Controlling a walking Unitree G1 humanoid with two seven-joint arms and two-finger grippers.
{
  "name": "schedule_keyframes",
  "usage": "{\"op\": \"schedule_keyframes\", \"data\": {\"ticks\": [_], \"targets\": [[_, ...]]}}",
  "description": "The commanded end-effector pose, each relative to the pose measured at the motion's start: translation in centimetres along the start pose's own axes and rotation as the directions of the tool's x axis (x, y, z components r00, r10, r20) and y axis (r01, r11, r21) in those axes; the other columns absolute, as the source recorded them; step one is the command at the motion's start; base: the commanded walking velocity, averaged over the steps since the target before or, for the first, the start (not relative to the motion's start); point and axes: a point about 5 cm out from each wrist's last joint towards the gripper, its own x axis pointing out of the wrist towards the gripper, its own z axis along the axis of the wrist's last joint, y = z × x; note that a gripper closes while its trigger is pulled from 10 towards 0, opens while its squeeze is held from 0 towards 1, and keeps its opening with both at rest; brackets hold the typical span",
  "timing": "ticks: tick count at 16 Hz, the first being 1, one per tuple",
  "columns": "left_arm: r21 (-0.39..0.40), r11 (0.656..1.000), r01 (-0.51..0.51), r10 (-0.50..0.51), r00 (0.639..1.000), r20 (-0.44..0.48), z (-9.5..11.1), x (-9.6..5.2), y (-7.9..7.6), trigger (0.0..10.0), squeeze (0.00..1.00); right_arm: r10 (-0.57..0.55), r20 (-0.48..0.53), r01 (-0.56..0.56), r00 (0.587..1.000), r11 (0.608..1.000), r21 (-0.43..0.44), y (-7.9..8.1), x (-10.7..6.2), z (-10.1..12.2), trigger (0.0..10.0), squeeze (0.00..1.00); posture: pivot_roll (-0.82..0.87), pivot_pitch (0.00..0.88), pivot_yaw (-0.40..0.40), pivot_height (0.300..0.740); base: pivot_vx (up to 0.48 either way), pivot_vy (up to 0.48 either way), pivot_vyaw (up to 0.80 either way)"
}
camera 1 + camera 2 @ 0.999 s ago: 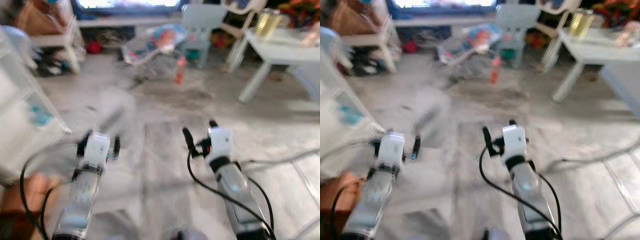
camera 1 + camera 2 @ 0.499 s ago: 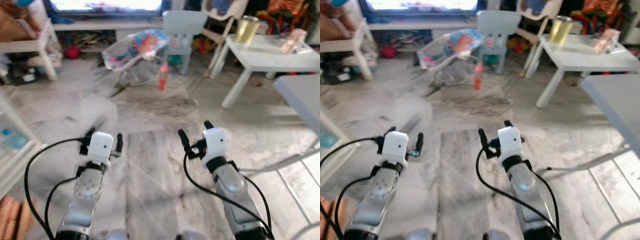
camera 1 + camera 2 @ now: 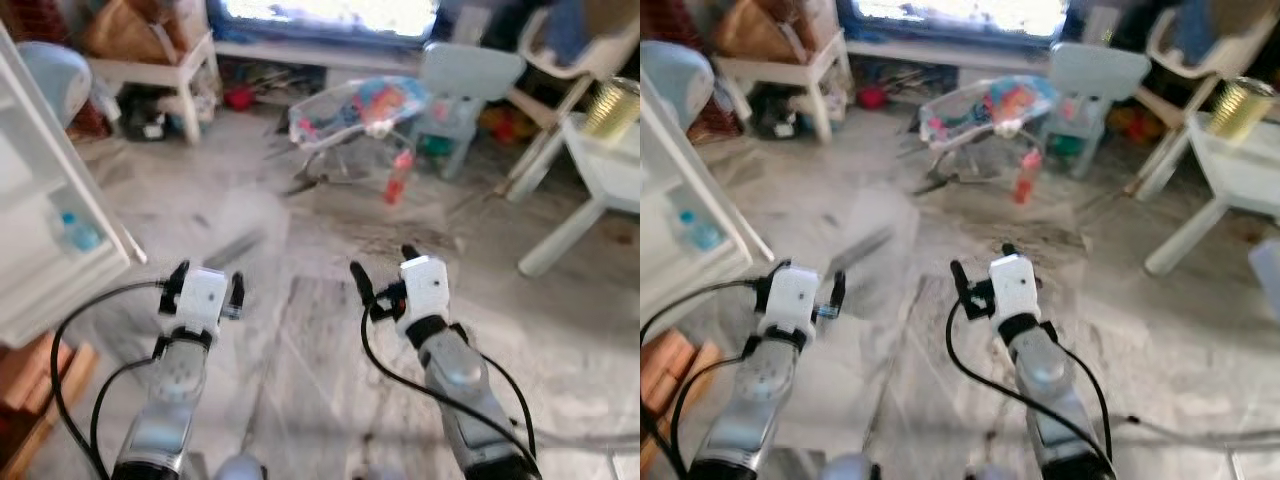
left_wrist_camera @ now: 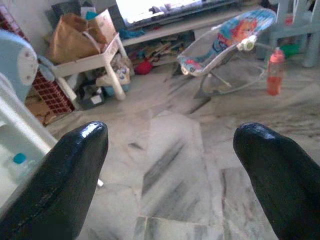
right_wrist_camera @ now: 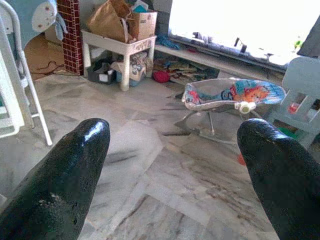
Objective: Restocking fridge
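The left gripper (image 3: pixel 205 281) and right gripper (image 3: pixel 380 272) both hang spread wide and empty over the grey marble floor (image 3: pixel 300 380). The open white fridge door (image 3: pixel 50 210) stands at nine o'clock, a blue-capped bottle (image 3: pixel 75 232) in its shelf. At twelve o'clock lies a baby bouncer (image 3: pixel 365 105), an orange bottle (image 3: pixel 399 178) standing just beside it. A white table (image 3: pixel 600 190) with a yellow tin (image 3: pixel 612 108) sits at two o'clock.

Head stereo pair: looks forward and down over my arms at marble floor (image 3: pixel 300 400). Wrist cameras: well above the floor, facing ahead. All views share the baby bouncer (image 4: pixel 225 42).
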Motion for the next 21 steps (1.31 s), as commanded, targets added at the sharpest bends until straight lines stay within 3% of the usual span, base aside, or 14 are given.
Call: {"op": "schedule_keyframes", "data": {"ticks": [1, 6, 11, 14, 16, 17, 20, 21], "targets": [[-0.001, 0.999, 0.032, -0.032, 0.999, 0.01, 0.4, 0.3, -0.9, 10.0, 0.0, -0.027, -0.003, 0.027, 1.0, 1.0, -0.012, -0.9, -0.3, -0.1, 10.0, 0.0, 0.1, 0.05, -0.036, 0.74, 0.296, -0.375, 0.8], [0.029, 0.999, 0.022, -0.022, 1.0, -0.001, 0.5, 0.8, -0.5, 10.0, 0.0, -0.123, -0.016, 0.123, 0.992, 0.992, -0.011, -2.6, -0.1, -0.3, 10.0, 0.0, 0.11, 0.038, -0.003, 0.74, 0.296, -0.375, 0.29], [0.04, 0.996, 0.077, -0.077, 0.997, 0.006, 0.6, 0.9, -0.5, 10.0, 0.0, -0.177, -0.023, 0.175, 0.984, 0.983, -0.063, -3.8, -1.2, -0.6, 10.0, 0.0, 0.05, 0.067, 0.052, 0.74, 0.0, 0.0, 0.0], [0.043, 0.99, 0.132, -0.133, 0.991, 0.02, 0.9, 1.3, -1.4, 10.0, 0.0, -0.319, -0.037, 0.309, 0.947, 0.938, -0.159, -4.5, -2.1, -1.4, 10.0, 0.0, 0.02, 0.079, 0.053, 0.74, 0.0, 0.0, 0.0], [0.033, 0.992, 0.118, -0.119, 0.993, 0.026, 1.1, 1.2, -1.4, 10.0, 0.0, -0.343, -0.016, 0.331, 0.939, 0.918, -0.22, -5.0, -2.2, -1.3, 10.0, 0.0, 0.03, 0.077, 0.025, 0.74, 0.0, 0.0, 0.0], [0.015, 0.995, 0.101, -0.101, 0.995, 0.021, 0.9, 0.9, -1.3, 10.0, 0.0, -0.312, -0.023, 0.303, 0.95, 0.935, -0.182, -4.9, -2.1, -1.4, 10.0, 0.0, 0.04, 0.078, 0.014, 0.74, 0.0, 0.0, 0.0], [-0.047, 0.999, 0.028, -0.028, 1.0, 0.007, 0.3, -0.4, -0.3, 10.0, 0.0, -0.304, -0.017, 0.297, 0.952, 0.938, -0.178, -4.9, -1.9, -1.2, 10.0, 0.0, 0.06, 0.077, -0.007, 0.74, 0.0, 0.0, 0.0], [-0.057, 0.998, 0.006, -0.006, 1.0, 0.005, 0.1, -0.8, 0.0, 10.0, 0.0, -0.275, -0.033, 0.27, 0.961, 0.956, -0.112, -4.7, -1.9, -1.3, 10.0, 0.0, 0.07, 0.069, -0.018, 0.74, 0.0, 0.0, 0.0]]}}
